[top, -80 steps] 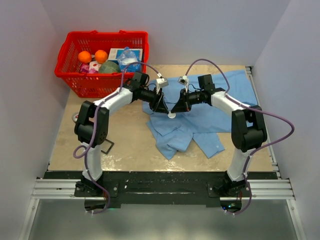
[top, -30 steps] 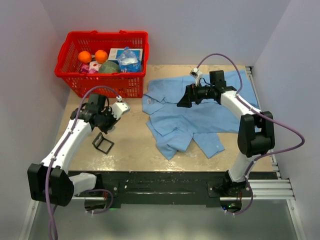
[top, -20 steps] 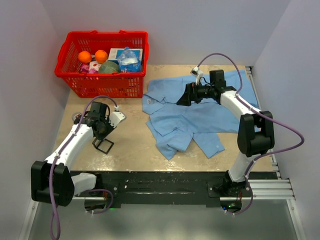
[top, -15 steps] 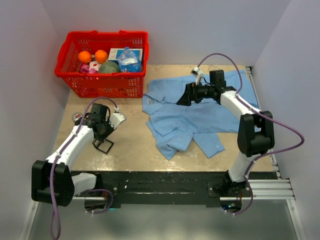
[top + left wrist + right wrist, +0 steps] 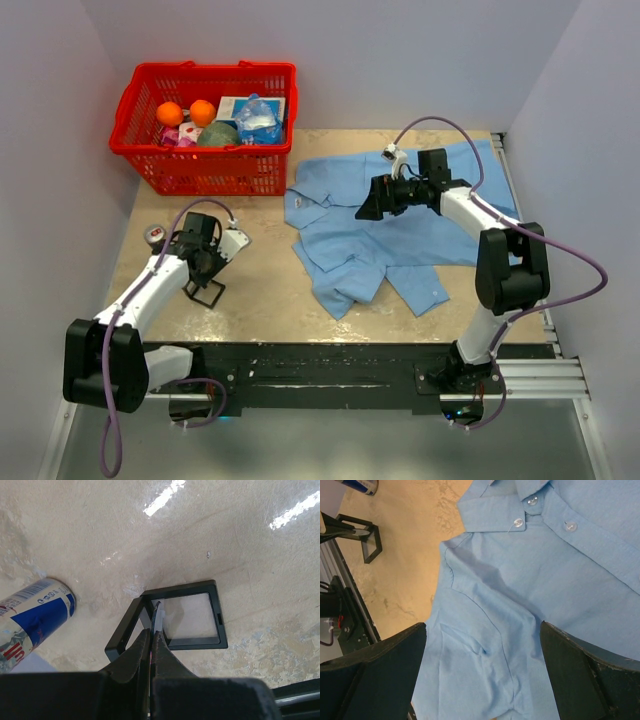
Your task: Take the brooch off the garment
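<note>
One garment [image 5: 400, 235], a light blue shirt, lies spread flat from the table's centre out towards 2 o'clock. It looks thin, limp and light, so it would likely bunch and lift with any pull. The cloth is best pinned flat close beside whatever is being drawn off it.

One red basket [image 5: 205, 70] sits at 10 o'clock with two oranges among its contents.

The right gripper [image 5: 483, 625] hovers over the shirt's collar end with its fingers spread wide and holding nothing.

The left gripper [image 5: 152, 630] is at 8 o'clock, over the one black square frame [image 5: 219, 615]. Its jaws are pressed together, with a thin pale sliver showing at the tips. One drinks can [image 5: 30, 615] stands upright at 9 o'clock of that frame.

Three white buttons [image 5: 518, 522] show near the collar in the right wrist view.

The brooch shows nowhere on the visible cloth, and I cannot tell whether the closed left jaws carry it. Being small and probably rigid, light and slick, it would best be pinched across its rim.
</note>
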